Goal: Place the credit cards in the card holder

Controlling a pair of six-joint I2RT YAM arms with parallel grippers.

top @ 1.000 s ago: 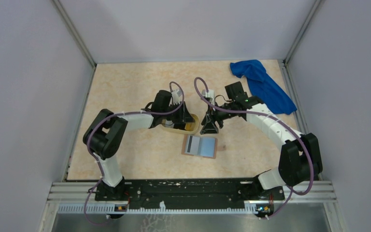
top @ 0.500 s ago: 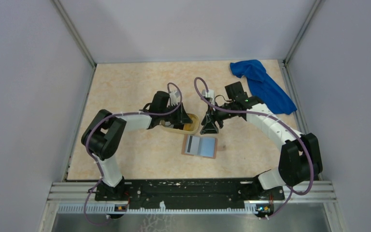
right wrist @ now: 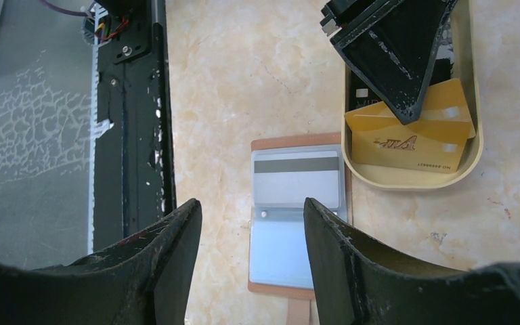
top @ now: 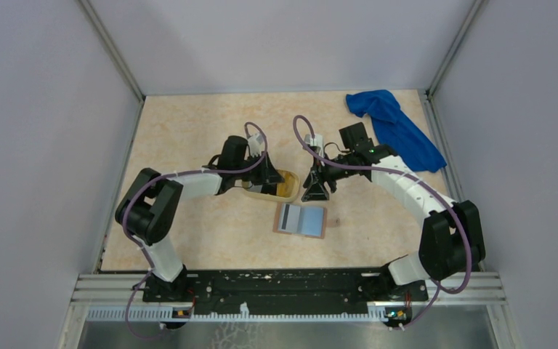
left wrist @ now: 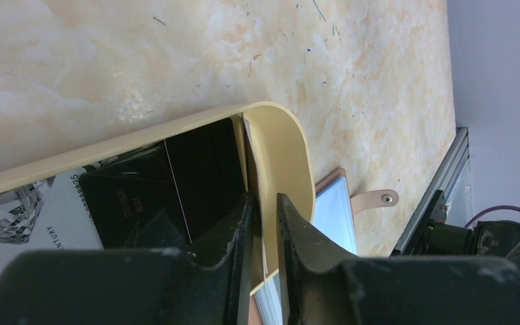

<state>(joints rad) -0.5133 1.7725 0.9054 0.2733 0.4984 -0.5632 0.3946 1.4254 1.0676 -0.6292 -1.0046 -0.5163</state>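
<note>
While tray (right wrist: 412, 183) holds cards (right wrist: 406, 139) | left hand (left wrist: 264, 203) astride a card's edge, grip unclear | right hand (right wrist: 250, 210) open

One pale yellow oval plastic tray (right wrist: 413, 181) holds, as far as I can make out, two yellow-orange plastic cards (right wrist: 406, 143), two black cards (left wrist: 196, 169) and one white card (left wrist: 47, 217). One tan leather-like bifold wallet (right wrist: 281, 257) shows one grey striped card (right wrist: 296, 179). There's one blue cloth (top: 396, 129).

Showed a beige tabletop (top: 189, 138), a crumpled blue cloth (top: 396, 127) at its far right corner, a pale yellow oval tray (left wrist: 281, 152) near the middle.
</note>
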